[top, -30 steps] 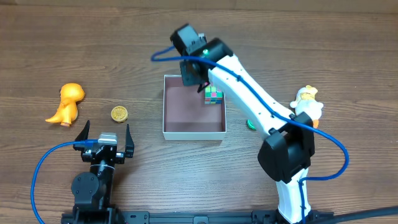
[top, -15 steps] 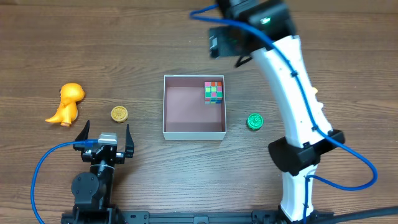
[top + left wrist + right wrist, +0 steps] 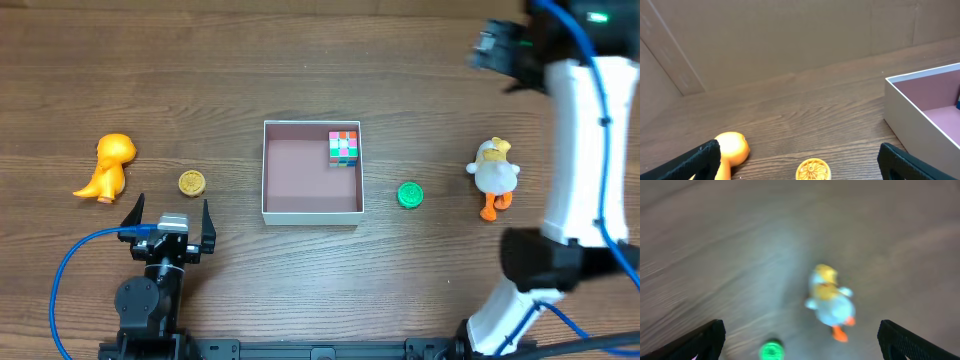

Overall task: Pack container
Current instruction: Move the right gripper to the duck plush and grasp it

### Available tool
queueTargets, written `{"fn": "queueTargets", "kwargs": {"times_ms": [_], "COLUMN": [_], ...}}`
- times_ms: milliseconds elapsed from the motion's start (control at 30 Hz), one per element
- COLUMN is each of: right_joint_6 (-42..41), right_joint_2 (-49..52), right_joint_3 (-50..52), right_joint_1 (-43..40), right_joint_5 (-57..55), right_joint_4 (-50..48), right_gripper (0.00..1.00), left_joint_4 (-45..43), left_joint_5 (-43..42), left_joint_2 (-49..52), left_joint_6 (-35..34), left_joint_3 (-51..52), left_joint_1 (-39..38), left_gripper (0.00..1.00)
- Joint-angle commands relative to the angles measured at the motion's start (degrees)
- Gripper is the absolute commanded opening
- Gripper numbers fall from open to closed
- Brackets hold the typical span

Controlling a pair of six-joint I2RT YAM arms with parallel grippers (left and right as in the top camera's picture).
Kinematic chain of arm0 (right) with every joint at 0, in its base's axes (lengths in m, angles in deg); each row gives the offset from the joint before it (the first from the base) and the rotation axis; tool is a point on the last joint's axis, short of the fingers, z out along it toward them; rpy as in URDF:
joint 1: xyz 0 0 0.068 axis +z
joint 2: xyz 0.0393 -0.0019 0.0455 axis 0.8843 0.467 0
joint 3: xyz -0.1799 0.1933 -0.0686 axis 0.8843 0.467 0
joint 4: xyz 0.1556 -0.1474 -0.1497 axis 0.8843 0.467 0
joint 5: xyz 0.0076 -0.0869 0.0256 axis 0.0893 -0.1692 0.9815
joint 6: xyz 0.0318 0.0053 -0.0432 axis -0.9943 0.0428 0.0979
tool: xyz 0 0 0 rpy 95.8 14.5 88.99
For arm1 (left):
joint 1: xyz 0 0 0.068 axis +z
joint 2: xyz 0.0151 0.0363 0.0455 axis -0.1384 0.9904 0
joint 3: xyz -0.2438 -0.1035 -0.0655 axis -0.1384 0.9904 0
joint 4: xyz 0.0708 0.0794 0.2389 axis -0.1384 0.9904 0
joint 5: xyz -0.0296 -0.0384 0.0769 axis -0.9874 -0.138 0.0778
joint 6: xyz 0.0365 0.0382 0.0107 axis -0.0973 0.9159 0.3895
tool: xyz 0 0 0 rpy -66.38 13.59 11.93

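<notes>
The container (image 3: 300,180), a shallow square white-walled box with a pink-brown floor, sits mid-table. A multicoloured cube (image 3: 344,147) rests in its back right corner. My right gripper (image 3: 497,52) hangs high at the back right, open and empty. Its blurred wrist view looks down on a white duck (image 3: 832,305) and a green disc (image 3: 772,350) between wide-spread fingers (image 3: 705,340). My left gripper (image 3: 168,215) is open near the front left. Ahead of it lie a yellow disc (image 3: 813,170) and an orange toy (image 3: 730,147), with the container wall (image 3: 910,110) to the right.
Right of the container lie the green disc (image 3: 409,195) and the white duck (image 3: 493,175). On the left are the orange toy (image 3: 107,165) and the yellow disc (image 3: 192,183). The right arm's white link (image 3: 580,150) stands over the table's right edge.
My right gripper opened above the cube, left it in the container's back right corner, and swung away to the far back right. The left arm has not moved.
</notes>
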Motion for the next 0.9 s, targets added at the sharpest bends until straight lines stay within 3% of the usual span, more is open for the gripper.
{"fn": "queueTargets", "kwargs": {"times_ms": [0,167,333,500,867], "right_joint_6": [-3.8,-3.6,5.0,5.8,12.1], "right_joint_2": [-2.3,-1.9,-1.9,-1.9,-1.9], "right_joint_3": [8.2,19.9,30.8,39.6,47.3], "right_joint_1": [-7.6,-13.6,-13.7,-13.3,-13.3], "right_joint_5": [1.1,9.0,13.1,13.7,19.1], "right_joint_4": [-0.1,-4.4,-7.0,-7.5,-19.8], "right_gripper": [1.00,1.00,1.00,1.00,1.00], "left_joint_4": [0.0,0.0,0.0,0.0,0.0], "left_joint_5": [0.6,0.6,0.6,0.6,0.6], "left_joint_2": [-0.1,-0.1,-0.1,-0.1,-0.1], "left_joint_6": [-0.6,-0.6,-0.6,-0.6,-0.6], "left_joint_3": [0.2,0.2,0.2,0.2,0.2], "left_joint_1": [0.6,0.6,0.6,0.6,0.6], "left_gripper": [1.00,1.00,1.00,1.00,1.00]}}
